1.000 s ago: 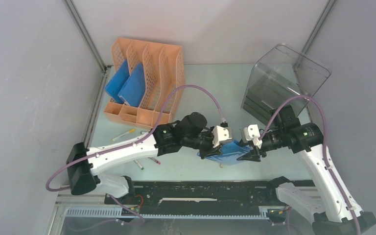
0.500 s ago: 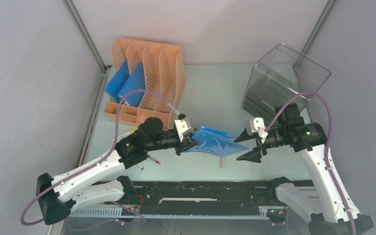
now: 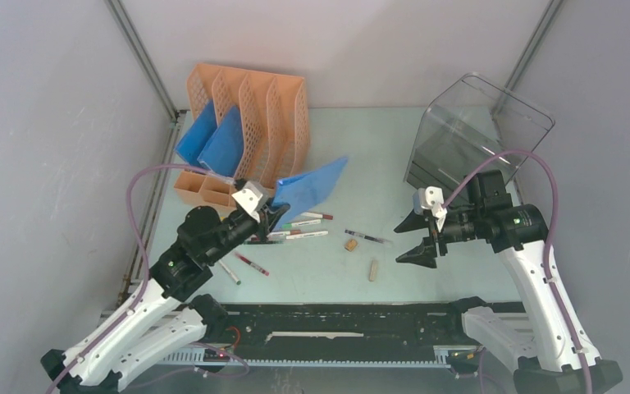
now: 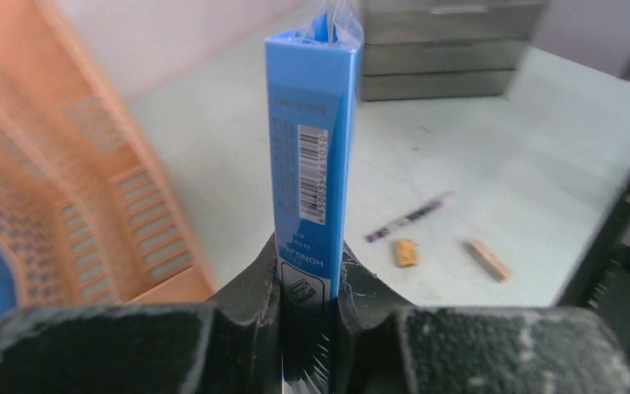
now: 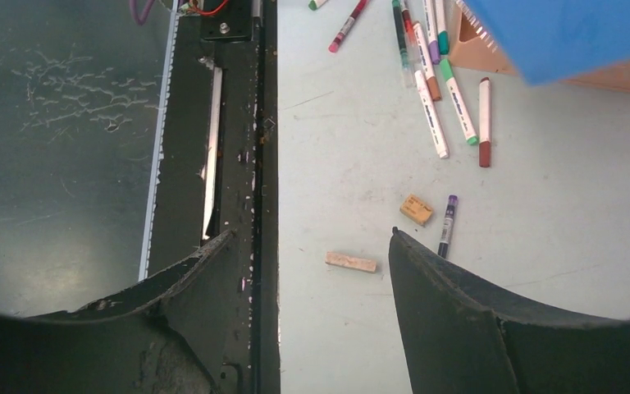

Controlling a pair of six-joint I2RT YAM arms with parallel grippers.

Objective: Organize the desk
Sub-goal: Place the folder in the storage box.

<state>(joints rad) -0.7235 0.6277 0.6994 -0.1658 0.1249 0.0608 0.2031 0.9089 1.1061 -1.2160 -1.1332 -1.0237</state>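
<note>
- Top view: table beneath both arms; left jaws clamp a blue folder beside the rack.
- Well right of the rack, right jaws stand apart.
- Only left wrist shows the folder's barcode.

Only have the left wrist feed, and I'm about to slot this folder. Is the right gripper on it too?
Observer: No. The right gripper is open and apart from the folder; only the left gripper clamps it.
Operator: Which rack slots are taken?
Observer: Two blue folders stand in the left slots of the rack.
Operator: Anything loose near me?
Observer: Several markers lie on the desk beside your gripper, on the near side of the rack.
</note>
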